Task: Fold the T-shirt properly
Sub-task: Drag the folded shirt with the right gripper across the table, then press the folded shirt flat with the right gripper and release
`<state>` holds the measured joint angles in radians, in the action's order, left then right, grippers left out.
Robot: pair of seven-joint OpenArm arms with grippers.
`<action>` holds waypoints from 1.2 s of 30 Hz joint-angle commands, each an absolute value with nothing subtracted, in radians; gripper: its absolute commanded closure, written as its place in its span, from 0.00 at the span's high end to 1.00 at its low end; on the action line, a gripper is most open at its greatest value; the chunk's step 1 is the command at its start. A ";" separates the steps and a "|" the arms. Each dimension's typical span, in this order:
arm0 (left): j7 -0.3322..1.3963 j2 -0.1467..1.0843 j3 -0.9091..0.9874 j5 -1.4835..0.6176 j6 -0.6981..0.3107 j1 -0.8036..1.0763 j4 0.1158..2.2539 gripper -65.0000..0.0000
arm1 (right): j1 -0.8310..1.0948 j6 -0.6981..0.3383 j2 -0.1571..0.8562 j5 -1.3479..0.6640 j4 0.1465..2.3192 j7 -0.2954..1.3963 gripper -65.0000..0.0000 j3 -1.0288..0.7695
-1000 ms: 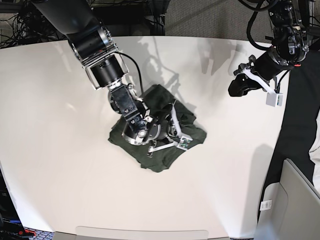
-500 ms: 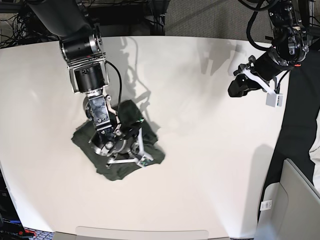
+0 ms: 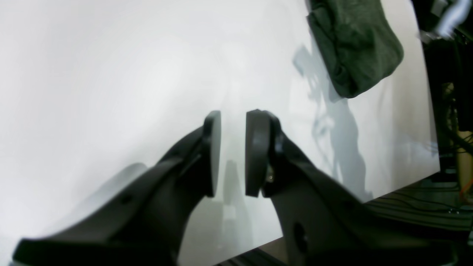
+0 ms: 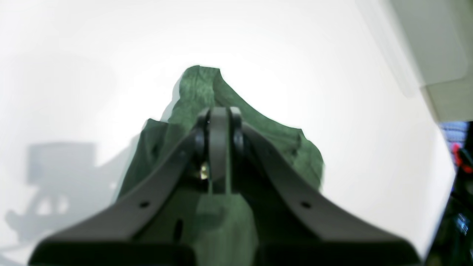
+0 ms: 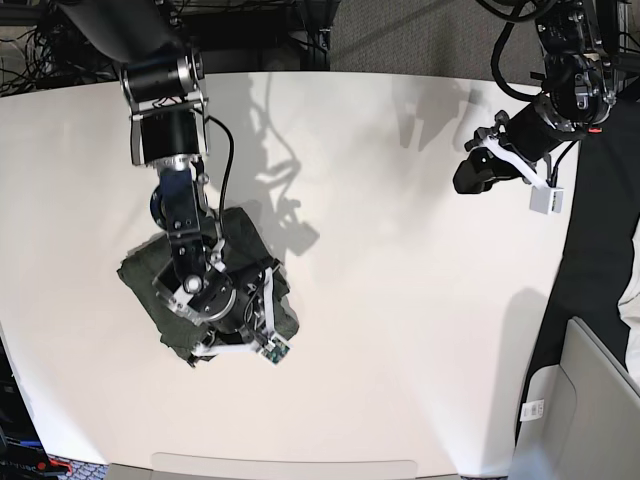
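T-shirt beneath closed right end effector

Light: bright and overhead; my desk glares nearly white in both wrist views.
Shadows: soft grey arm shadows fall across the desk top.
Focus: my right end effector is blurred up close; the T-shirt edges smear.
Edges: the wrist views stay bright at the upper left corners.

- I'm looking at a robotics lab: a plain white surface set up as a test bench.
- Two black robot arms reach over it.
- Tangled cables and dark rack frames crowd the far edge.
- Grey carpet lies beyond, nothing homely about it.
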<state>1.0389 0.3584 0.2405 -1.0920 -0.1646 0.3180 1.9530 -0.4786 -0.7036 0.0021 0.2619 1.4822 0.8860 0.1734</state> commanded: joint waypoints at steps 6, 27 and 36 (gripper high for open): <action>1.018 0.371 0.251 -1.110 -0.171 0.312 1.972 0.18 | -0.378 -0.698 0.045 0.266 1.791 1.127 0.00 0.174; 1.021 0.351 0.249 -1.110 -0.171 0.311 1.972 0.18 | -0.154 -0.698 0.183 0.262 1.764 1.136 0.00 0.174; 1.021 0.351 0.251 -1.110 -0.171 0.312 1.974 0.18 | -0.255 -0.698 0.090 0.262 1.503 1.036 0.00 0.176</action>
<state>1.0359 0.3386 0.2436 -1.0920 -0.1650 0.3191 1.9549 -0.2405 -0.6895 0.0975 0.2817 1.4994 1.0550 0.1741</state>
